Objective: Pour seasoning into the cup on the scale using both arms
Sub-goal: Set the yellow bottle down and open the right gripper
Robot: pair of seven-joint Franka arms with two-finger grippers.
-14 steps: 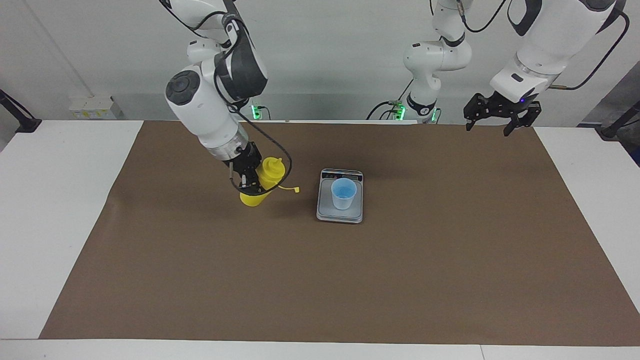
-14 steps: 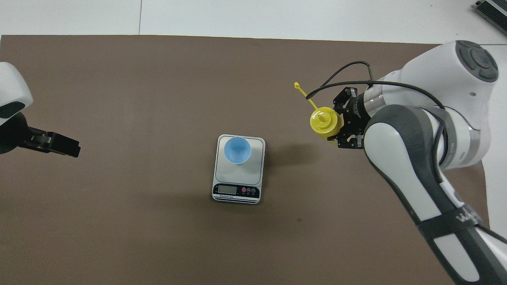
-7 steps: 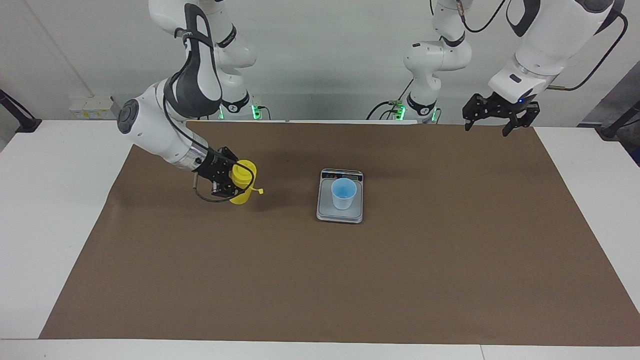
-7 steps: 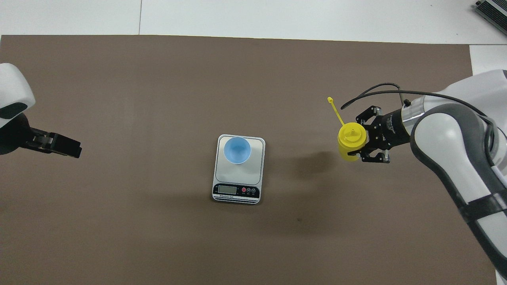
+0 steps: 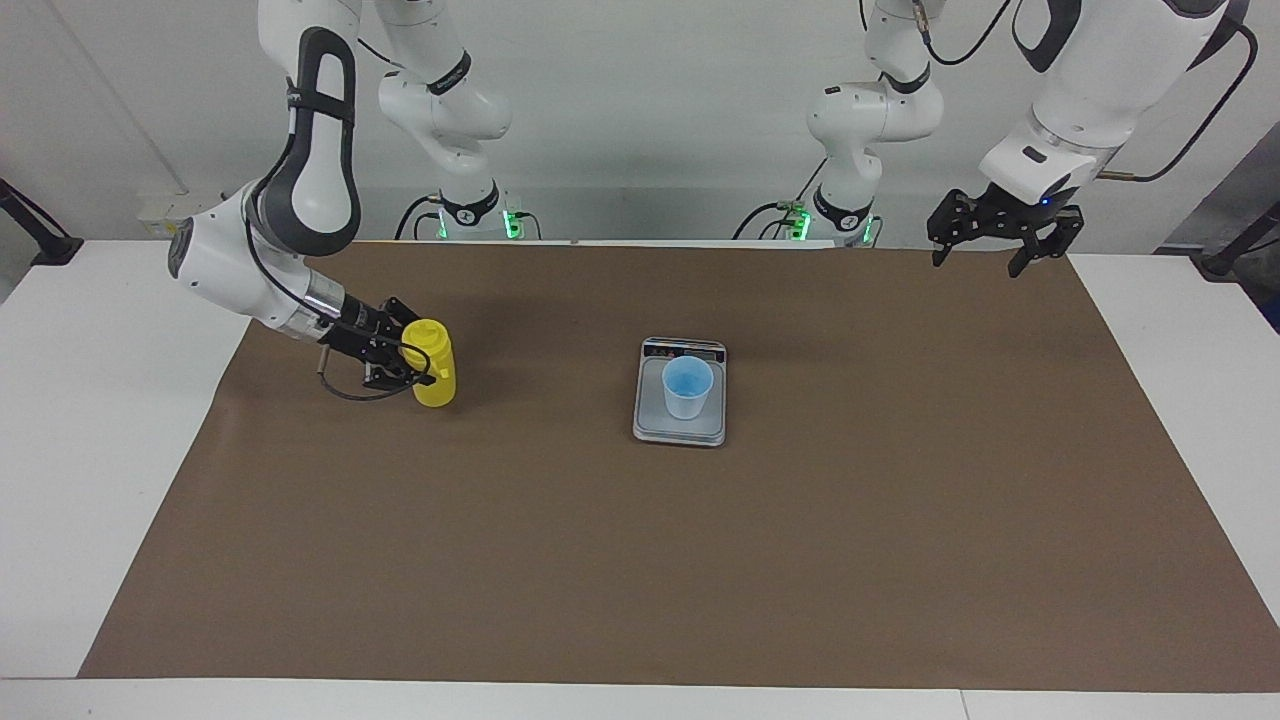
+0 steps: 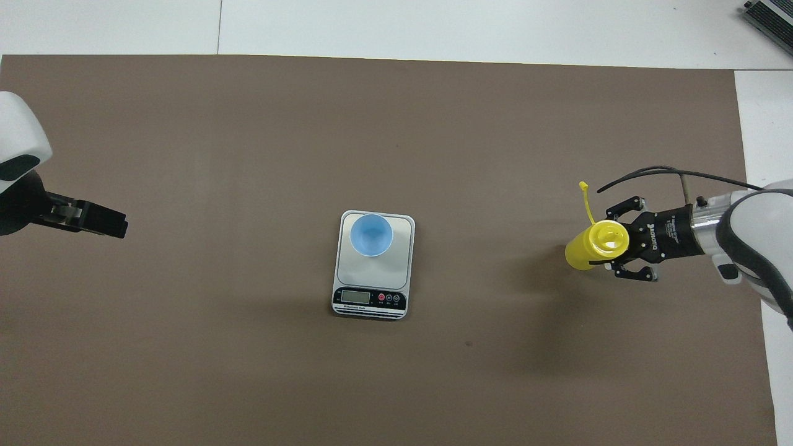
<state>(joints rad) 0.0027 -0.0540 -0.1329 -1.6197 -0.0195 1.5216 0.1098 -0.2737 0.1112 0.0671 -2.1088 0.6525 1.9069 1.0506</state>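
My right claw [image 5: 405, 363] is gripping the yellow bottle [image 5: 432, 377] toward the right arm's end of the mat [image 5: 640, 560], well apart from the cup [image 5: 688, 387] on the scale [image 5: 680, 425]. My left claw [image 5: 990, 245] is waiting open.

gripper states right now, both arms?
Left gripper: open, holding nothing, waiting up over the mat's edge at the left arm's end.
Right gripper: shut on the yellow bottle, toward the right arm's end of the table.
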